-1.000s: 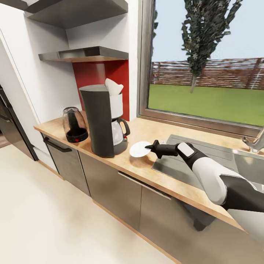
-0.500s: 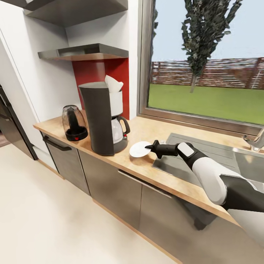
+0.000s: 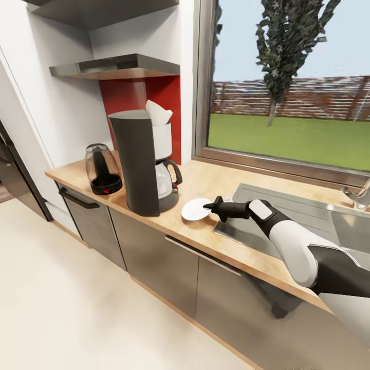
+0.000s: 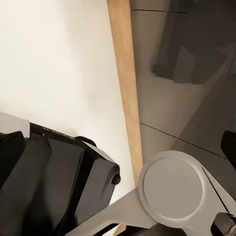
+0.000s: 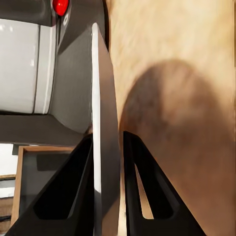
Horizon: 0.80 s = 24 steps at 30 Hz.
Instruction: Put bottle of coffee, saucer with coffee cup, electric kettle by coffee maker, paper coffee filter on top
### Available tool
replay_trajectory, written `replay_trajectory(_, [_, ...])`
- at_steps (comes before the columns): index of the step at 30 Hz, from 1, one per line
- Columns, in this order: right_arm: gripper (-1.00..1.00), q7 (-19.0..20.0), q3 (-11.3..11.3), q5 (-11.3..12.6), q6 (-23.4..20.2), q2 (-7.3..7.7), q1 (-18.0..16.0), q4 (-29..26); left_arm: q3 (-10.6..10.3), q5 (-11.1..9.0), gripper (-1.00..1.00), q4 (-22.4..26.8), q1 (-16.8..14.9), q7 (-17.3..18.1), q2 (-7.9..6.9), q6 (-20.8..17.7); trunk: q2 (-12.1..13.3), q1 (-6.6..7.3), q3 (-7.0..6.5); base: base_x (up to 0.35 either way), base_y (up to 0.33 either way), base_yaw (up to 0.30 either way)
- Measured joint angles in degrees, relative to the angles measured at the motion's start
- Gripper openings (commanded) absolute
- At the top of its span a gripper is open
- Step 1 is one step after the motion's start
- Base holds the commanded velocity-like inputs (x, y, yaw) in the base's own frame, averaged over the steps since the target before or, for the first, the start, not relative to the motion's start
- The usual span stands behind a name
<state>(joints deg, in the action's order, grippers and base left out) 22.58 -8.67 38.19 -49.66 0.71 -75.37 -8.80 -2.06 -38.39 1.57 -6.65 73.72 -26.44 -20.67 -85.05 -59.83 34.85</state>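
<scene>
Head view: the right gripper (image 3: 207, 206) sits just right of centre, its fingers clamped on the rim of the saucer (image 3: 196, 209), which hangs low over the kitchen countertop (image 3: 216, 236) just beside the coffee maker (image 3: 143, 163); whether the plate touches the wood cannot be told; a white paper filter (image 3: 157, 113) stands in the machine's basket; the electric kettle (image 3: 103, 169) stands at centre left, near the machine's other side; a sink (image 3: 288, 210) lies at centre right. In the right wrist view the saucer (image 5: 102, 123) shows edge-on between the two dark fingers (image 5: 73, 196); the left gripper's state cannot be told.
</scene>
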Motion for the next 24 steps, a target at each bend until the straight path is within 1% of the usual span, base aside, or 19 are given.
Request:
replay_trajectory(7, [-1.0,0.0,0.0,0.0,0.0,-0.32,0.0,0.0,0.0,0.0,1.0,0.0,0.0,0.0,0.0,0.0,0.0,0.0,0.62,0.0,0.0,0.0])
replay_trajectory(16, [-1.0,0.0,0.0,0.0,0.1,-0.35,0.0,0.0,0.0,0.0,1.0,0.0,0.0,0.0,0.0,0.0,0.0,0.0,0.95,0.0,0.0,0.0])
replay_trajectory(24, [-1.0,0.2,-0.3,0.3,0.1,-0.35,0.0,0.0,0.0,0.0,1.0,0.0,0.0,0.0,0.02,0.0,0.0,0.0,1.56,0.0,0.0,0.0])
